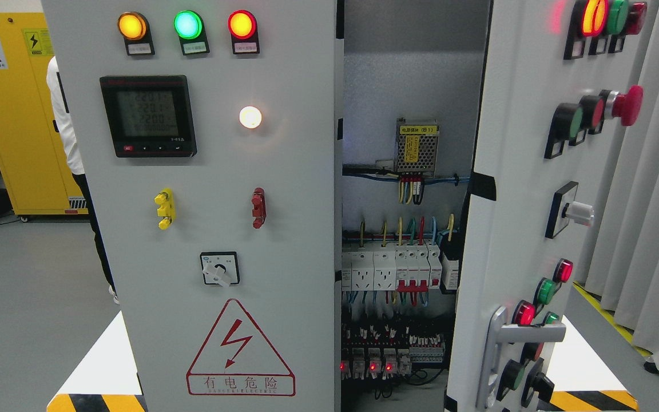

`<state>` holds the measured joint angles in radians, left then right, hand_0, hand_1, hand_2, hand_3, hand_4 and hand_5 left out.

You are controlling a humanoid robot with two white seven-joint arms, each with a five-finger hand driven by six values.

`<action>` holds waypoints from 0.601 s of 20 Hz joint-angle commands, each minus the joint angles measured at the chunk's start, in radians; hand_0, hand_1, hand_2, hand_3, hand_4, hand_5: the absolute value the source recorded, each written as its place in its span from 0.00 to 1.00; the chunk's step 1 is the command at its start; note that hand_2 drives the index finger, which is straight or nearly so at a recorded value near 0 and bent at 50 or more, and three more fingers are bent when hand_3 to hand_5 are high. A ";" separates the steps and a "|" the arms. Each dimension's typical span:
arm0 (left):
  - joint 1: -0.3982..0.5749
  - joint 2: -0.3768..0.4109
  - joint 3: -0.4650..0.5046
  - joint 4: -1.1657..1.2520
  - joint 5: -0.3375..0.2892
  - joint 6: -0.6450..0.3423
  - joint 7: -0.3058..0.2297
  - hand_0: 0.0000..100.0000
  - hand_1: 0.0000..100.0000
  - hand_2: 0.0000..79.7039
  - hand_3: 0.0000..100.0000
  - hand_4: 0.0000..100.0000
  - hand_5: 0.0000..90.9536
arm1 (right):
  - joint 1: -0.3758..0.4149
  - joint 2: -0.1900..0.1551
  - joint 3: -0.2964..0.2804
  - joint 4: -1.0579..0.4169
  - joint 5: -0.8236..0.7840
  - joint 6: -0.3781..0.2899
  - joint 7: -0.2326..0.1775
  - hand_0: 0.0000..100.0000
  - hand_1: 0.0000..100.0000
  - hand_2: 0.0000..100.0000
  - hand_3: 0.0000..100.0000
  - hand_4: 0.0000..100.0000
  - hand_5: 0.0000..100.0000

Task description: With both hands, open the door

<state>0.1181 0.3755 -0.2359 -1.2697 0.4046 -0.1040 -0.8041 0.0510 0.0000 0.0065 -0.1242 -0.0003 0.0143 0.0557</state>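
Head view faces a grey cabinet (pixel 306 355) with two doors. Its left door (pixel 203 171) is closed and carries amber, green and red lamps (pixel 187 25) along the top edge, a meter (pixel 147 116) below them, a rotary switch (pixel 219 269) and a red hazard triangle (pixel 240 350) near the bottom edge. Its right door (pixel 521 189) stands swung out toward us, its metal handle (pixel 501 343) near the lower edge, buttons down its face. Between the doors, breakers (pixel 398 269) and coloured wiring show inside. A person (pixel 66 126) stands partly hidden behind the cabinet's left edge. Neither robot hand shows, so I cannot tell what the fingers are doing.
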 commanded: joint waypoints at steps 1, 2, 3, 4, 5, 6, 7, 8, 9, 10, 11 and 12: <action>-0.063 0.057 -0.072 -0.365 0.112 0.053 -0.007 0.12 0.56 0.00 0.00 0.00 0.00 | 0.001 0.002 -0.036 0.000 0.016 -0.001 0.000 0.00 0.50 0.04 0.00 0.00 0.00; -0.080 0.062 -0.074 -0.372 0.138 0.061 -0.010 0.12 0.56 0.00 0.00 0.00 0.00 | 0.001 0.002 -0.036 0.000 0.016 -0.001 0.000 0.00 0.50 0.04 0.00 0.00 0.00; -0.095 0.062 -0.074 -0.373 0.160 0.061 -0.015 0.12 0.56 0.00 0.00 0.00 0.00 | 0.001 0.002 -0.036 0.000 0.016 -0.001 0.000 0.00 0.50 0.04 0.00 0.00 0.00; -0.115 0.063 -0.074 -0.375 0.174 0.063 -0.024 0.12 0.56 0.00 0.00 0.00 0.00 | 0.001 0.002 -0.036 0.000 0.016 -0.001 0.000 0.00 0.50 0.04 0.00 0.00 0.00; -0.133 0.063 -0.074 -0.375 0.175 0.066 -0.033 0.12 0.56 0.00 0.00 0.00 0.00 | 0.001 0.002 -0.036 0.000 0.016 -0.001 0.000 0.00 0.50 0.04 0.00 0.00 0.00; -0.156 0.062 -0.076 -0.378 0.178 0.081 -0.038 0.12 0.56 0.00 0.00 0.00 0.00 | 0.001 0.002 -0.036 0.000 0.016 -0.001 0.000 0.00 0.50 0.04 0.00 0.00 0.00; -0.181 0.062 -0.076 -0.378 0.181 0.101 -0.038 0.12 0.56 0.00 0.00 0.00 0.00 | 0.001 0.002 -0.036 0.000 0.016 -0.001 0.000 0.00 0.50 0.04 0.00 0.00 0.00; -0.202 0.062 -0.077 -0.378 0.197 0.118 -0.038 0.12 0.56 0.00 0.00 0.00 0.00 | 0.001 0.002 -0.036 0.000 0.016 -0.001 0.000 0.00 0.50 0.04 0.00 0.00 0.00; -0.224 0.062 -0.079 -0.378 0.230 0.138 -0.038 0.12 0.56 0.00 0.00 0.00 0.00 | 0.001 0.002 -0.036 0.000 0.016 -0.001 0.000 0.00 0.50 0.04 0.00 0.00 0.00; -0.245 0.062 -0.079 -0.379 0.265 0.162 -0.038 0.12 0.56 0.00 0.00 0.00 0.00 | 0.001 0.000 -0.036 0.000 0.016 -0.001 0.001 0.00 0.50 0.04 0.00 0.00 0.00; -0.265 0.062 -0.079 -0.379 0.286 0.188 -0.038 0.12 0.56 0.00 0.00 0.00 0.00 | 0.001 0.000 -0.036 0.000 0.016 -0.001 0.001 0.00 0.50 0.04 0.00 0.00 0.00; -0.284 0.062 -0.079 -0.382 0.298 0.214 -0.038 0.12 0.56 0.00 0.00 0.00 0.00 | 0.001 0.000 -0.037 0.000 0.016 -0.001 0.001 0.00 0.50 0.04 0.00 0.00 0.00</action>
<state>-0.0618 0.4159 -0.2865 -1.5188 0.6052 0.0533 -0.8412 0.0520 0.0000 0.0021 -0.1242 0.0000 0.0141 0.0552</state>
